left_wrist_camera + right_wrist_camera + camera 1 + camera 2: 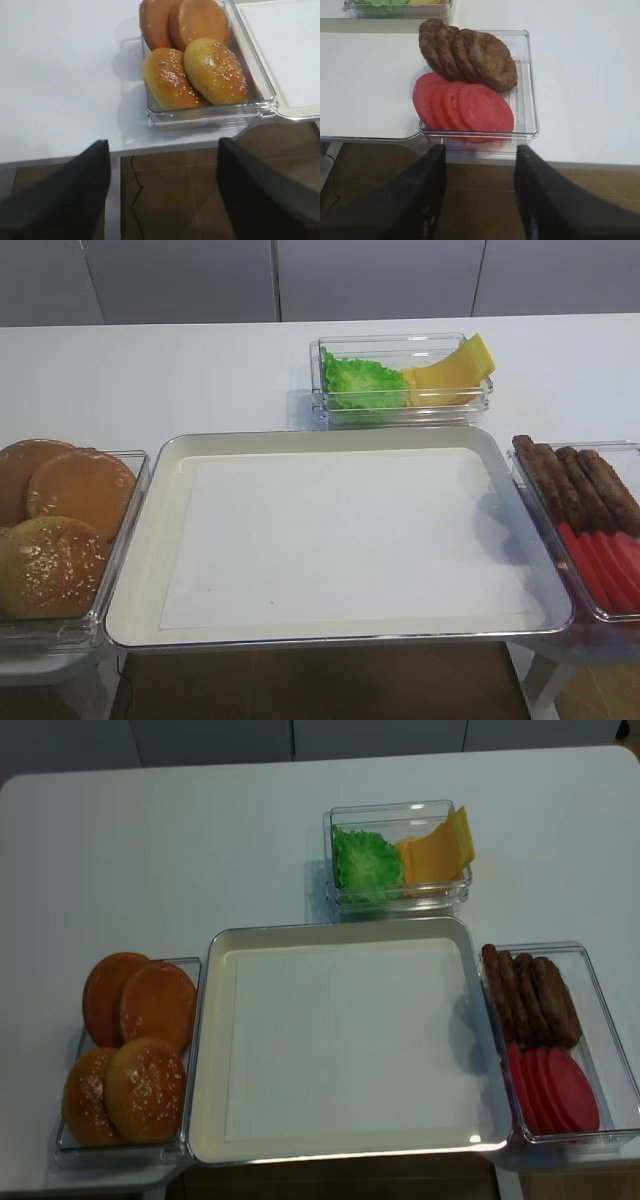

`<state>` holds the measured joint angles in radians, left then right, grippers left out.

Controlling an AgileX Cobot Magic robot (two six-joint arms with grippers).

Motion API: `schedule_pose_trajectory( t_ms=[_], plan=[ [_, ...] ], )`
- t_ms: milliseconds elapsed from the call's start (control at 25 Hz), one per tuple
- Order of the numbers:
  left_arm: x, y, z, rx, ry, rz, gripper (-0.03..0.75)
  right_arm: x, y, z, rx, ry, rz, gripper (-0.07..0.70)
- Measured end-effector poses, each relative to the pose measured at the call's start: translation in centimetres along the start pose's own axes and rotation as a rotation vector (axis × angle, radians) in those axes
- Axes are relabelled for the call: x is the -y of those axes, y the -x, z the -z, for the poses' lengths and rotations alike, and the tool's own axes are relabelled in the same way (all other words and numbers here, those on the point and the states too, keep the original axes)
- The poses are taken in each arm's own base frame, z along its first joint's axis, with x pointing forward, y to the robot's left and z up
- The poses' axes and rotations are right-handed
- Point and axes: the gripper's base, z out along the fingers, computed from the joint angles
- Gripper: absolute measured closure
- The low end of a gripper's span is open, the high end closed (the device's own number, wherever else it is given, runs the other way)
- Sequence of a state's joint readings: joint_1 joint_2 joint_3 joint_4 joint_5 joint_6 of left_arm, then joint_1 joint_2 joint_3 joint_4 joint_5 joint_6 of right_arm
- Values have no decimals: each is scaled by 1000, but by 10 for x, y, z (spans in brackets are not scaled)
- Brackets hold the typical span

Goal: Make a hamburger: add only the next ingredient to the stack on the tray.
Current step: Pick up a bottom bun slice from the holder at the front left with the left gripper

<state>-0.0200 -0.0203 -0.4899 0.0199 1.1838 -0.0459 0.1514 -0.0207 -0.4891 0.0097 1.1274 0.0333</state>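
White table (200,840) | flat buns (158,1004) 2, seeded buns (146,1088) 2 | tray (215,1050) bare | both jaws open

My large rectangular cream tray (215,1050) sits mid-table. Left of it, a clear plastic bin (75,1152) holds flat golden-brown bun halves (158,1003) behind sesame-speckled domed buns (145,1088).

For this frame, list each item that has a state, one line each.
tray: nothing on its paper liner
flat bun halves: in left bin, untouched
sesame buns: same bin, nearer end
patties: overlapping in right bin
tomato slices: overlapping, same bin
left gripper: open, holding nothing
right gripper: open, holding nothing
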Motion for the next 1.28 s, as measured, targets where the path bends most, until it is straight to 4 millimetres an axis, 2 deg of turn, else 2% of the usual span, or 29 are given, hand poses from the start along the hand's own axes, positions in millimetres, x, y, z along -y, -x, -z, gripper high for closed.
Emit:
schedule_pose_trajectory(
  t_ms=[400, 800, 960, 1000, 1040, 1280],
  plan=[
    [0, 0, 0, 4, -2, 3, 224, 0, 0, 0, 0, 0, 0, 276],
    [2, 20, 18, 154, -18, 4, 224, 0, 0, 0, 0, 0, -1, 276],
    [3, 36, 10, 114, -23, 7, 224, 0, 0, 0, 0, 0, -1, 276],
    [3, 47, 3, 86, -22, 7, 227, 0, 0, 0, 0, 0, -1, 276],
    [3, 47, 3, 86, -22, 7, 227, 0, 0, 0, 0, 0, -1, 276],
    [6, 89, -26, 20, -27, 12, 251, 0, 0, 0, 0, 0, -1, 276]
  ],
)
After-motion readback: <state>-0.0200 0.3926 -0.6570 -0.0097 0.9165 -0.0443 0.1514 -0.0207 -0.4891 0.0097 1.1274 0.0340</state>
